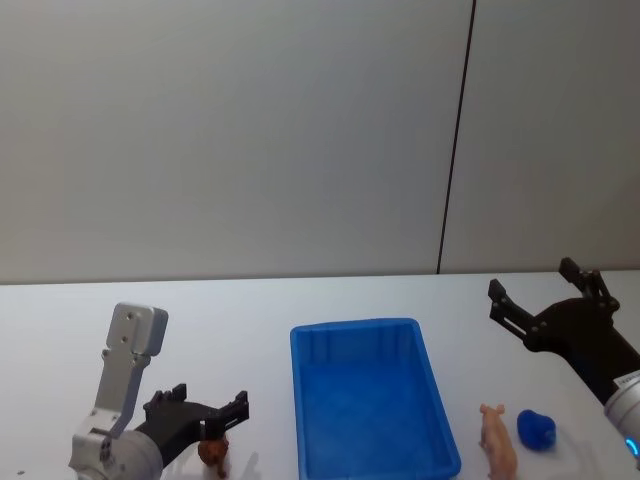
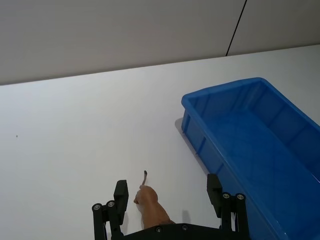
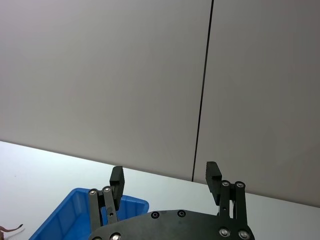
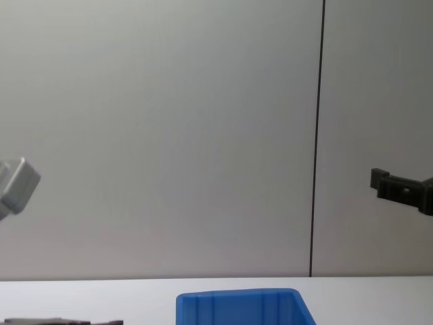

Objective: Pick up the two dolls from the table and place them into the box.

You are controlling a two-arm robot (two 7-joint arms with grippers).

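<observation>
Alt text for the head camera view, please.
Open left gripper straddles a brown doll left of the empty blue box. A pink pig doll and small blue object lie right of it; the open right gripper is raised nearby.

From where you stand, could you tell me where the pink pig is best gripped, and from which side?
Grip the pink pig across its mid-body, from above, with the open right pincer. It lies long and narrow between the box and a blue toy, so sideways approaches look cramped.
</observation>
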